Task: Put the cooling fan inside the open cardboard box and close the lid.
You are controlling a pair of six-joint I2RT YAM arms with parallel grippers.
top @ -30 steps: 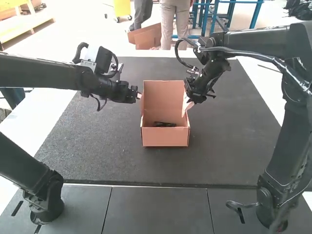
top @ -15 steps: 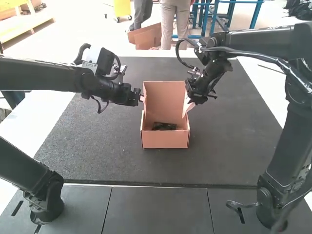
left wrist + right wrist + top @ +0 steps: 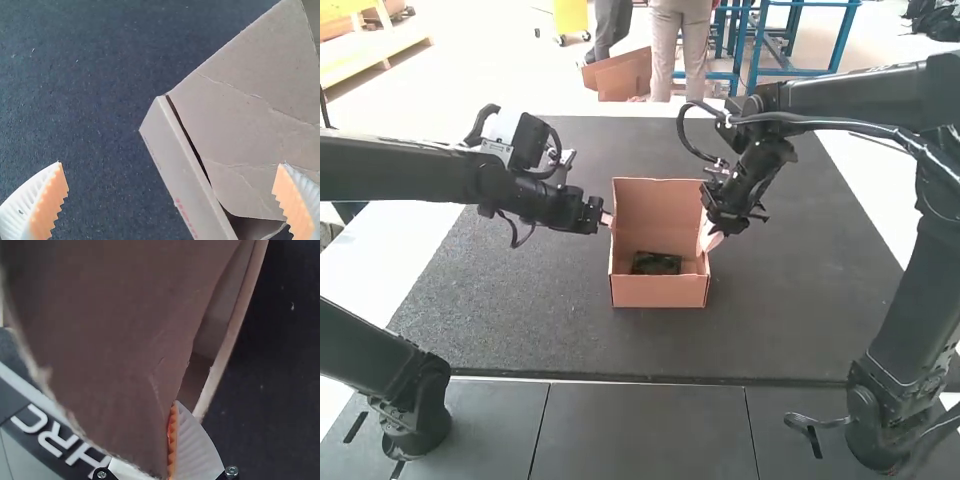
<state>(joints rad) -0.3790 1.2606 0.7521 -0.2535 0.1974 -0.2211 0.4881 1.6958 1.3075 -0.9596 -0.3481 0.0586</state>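
Fingers were spread wide on the left gripper [image 3: 602, 215], beside the cardboard box [image 3: 660, 285]; those of the right gripper [image 3: 714, 226] were clamped on its right flap [image 3: 700, 233]. The cooling fan [image 3: 655, 263] was seen lying flat inside, its long side apparently crosswise. The lid [image 3: 655, 205], judged light and easily creased, would best be taken by its edge.

Down in the cardboard box [image 3: 660, 285] the cooling fan [image 3: 655, 262] is just a dark shape, its front wall cutting off the lower part. The right tool [image 3: 716, 227] pinches the flap [image 3: 100, 340], and that cardboard covers most of one finger.
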